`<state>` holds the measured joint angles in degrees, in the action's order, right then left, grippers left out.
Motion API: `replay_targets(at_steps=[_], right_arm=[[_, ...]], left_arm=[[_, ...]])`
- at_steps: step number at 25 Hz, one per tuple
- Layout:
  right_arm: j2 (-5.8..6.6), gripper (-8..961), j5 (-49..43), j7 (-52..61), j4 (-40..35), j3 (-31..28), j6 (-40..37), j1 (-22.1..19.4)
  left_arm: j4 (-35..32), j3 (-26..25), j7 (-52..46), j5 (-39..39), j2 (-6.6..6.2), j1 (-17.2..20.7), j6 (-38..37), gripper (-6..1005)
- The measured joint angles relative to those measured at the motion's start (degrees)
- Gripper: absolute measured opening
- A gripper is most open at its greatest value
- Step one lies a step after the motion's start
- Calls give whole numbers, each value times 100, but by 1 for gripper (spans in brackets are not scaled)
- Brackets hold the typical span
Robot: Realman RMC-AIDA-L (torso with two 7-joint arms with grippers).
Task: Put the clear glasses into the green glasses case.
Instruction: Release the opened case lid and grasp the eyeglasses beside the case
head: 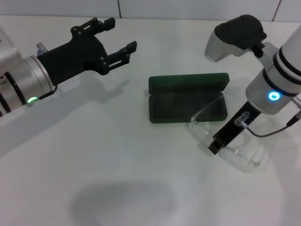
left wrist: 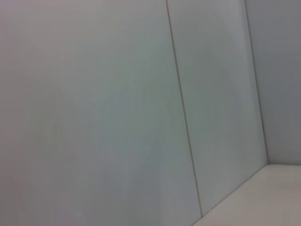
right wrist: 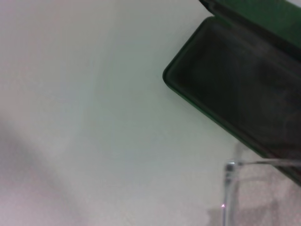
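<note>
The green glasses case (head: 188,98) lies open near the middle of the white table (head: 108,160), its lid (head: 189,82) standing up along the far side and its dark-lined tray (head: 186,109) facing the robot. The clear glasses (head: 225,136) sit on the table at the case's right front corner, on the robot's right. 1 transparent arm (head: 207,109) reaches up and over the near right edge of the tray, while the wraparound lens (head: 244,157) rests farther out on the table, toward the robot.

The right gripper (head: 217,144) is down at the glasses, its dark fingers (head: 225,136) slanting across the frame between the case corner and the lens. Whether those fingers are apart or clamped on the plastic cannot be told from the head view, where only 1 dark bar shows. The right wrist view takes in the tray's rounded corner (right wrist: 176,77) and a thin clear arm of the glasses (right wrist: 227,193) just off the case edge, but none of the gripper's own fingers.

The left gripper (head: 121,36) hangs above the table well to the left of the case and behind it, its 2 black jaws spread wide with nothing between them. The left wrist view shows only a pale panelled wall (left wrist: 117,108) and a corner of the white table.
</note>
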<state>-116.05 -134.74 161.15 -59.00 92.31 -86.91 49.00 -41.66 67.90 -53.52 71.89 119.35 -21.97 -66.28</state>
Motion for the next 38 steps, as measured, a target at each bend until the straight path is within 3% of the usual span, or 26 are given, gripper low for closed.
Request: replay_targets(at_steps=[7,12,18,27,33,38], right_arm=[[10,220,27,-126,-68,-15,-6,-36],[37,150,58,-256,-482,-243,-112,-285],[36,147,152,-695,-1093,-691,-239,-799],[27,149,1341,-2471,-1681,-1462,-551,-1902],[27,151,1782,-3400,-1510,-2287,-1129,-2120],[57,150,1831,-3668,-1379,-2580,-1237,-2104]], left_arm=[[0,-40,0,-10,7,31,-12,757],[-16,-80,-1,-87,11,69,-137,757],[16,-317,-42,-198,29,120,-435,756],[167,-303,-78,-594,37,240,-481,757],[359,-326,-300,-854,37,181,-453,757],[645,-334,-384,-1271,21,86,-365,756]])
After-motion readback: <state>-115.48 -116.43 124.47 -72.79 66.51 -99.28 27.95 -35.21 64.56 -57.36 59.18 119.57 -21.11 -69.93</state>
